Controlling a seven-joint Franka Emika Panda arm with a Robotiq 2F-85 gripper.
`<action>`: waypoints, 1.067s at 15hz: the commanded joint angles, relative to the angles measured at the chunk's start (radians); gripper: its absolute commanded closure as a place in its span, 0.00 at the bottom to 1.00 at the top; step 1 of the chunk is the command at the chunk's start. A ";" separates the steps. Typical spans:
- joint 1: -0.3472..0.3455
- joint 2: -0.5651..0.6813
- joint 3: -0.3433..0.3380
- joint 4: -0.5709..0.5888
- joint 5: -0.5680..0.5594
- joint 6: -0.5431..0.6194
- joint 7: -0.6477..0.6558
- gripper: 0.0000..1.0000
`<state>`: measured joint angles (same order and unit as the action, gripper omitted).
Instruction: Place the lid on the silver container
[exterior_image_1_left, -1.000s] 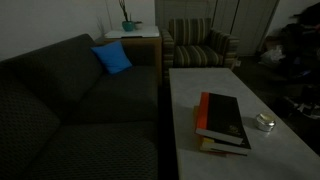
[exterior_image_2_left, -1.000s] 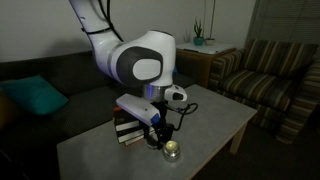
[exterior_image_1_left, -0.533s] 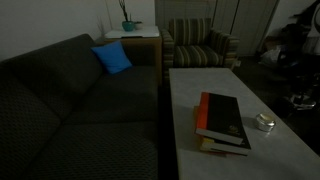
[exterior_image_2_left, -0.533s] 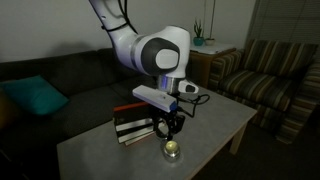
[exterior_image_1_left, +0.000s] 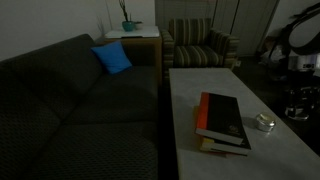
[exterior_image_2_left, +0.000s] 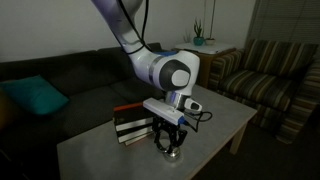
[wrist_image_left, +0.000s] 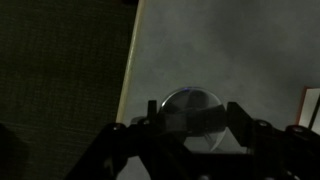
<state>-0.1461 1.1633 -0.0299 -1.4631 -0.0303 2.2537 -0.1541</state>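
Since a second ago the arm has shifted a little sideways and lowered, so the pincer (exterior_image_2_left: 170, 148) now hangs directly over the spot beside the books (exterior_image_2_left: 135, 125) where the silver container stood in plain sight; in this exterior view the tin still shows beneath and between the fingers. In the wrist view the lid is held between the two dark fingers (wrist_image_left: 243, 125) of the pincer (wrist_image_left: 190, 125), its round shiny top showing in the gap, with a finger close on either side; the jaws stand roughly a tin's width apart. The lid is not yet seated on the tin but is a separate disc. In an exterior view the silver container (exterior_image_1_left: 265, 123) lies just beside the stack of books (exterior_image_1_left: 222, 122), on the side away from the sofa (exterior_image_1_left: 70, 100), near the bench edge (exterior_image_1_left: 300, 150). No writing or brand can be read on the book covers or the tin. Left of the books the bench runs bare toward its sofa-side edge, and beyond the books toward the striped armchair (exterior_image_1_left: 200, 45) the surface lies open.
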 joint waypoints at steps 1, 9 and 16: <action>-0.004 0.018 0.000 0.024 0.000 -0.009 -0.003 0.31; -0.040 0.109 0.077 0.211 0.082 -0.119 -0.032 0.56; -0.036 0.240 0.091 0.431 0.133 -0.295 -0.017 0.56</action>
<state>-0.1641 1.3370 0.0547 -1.1415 0.0799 2.0289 -0.1624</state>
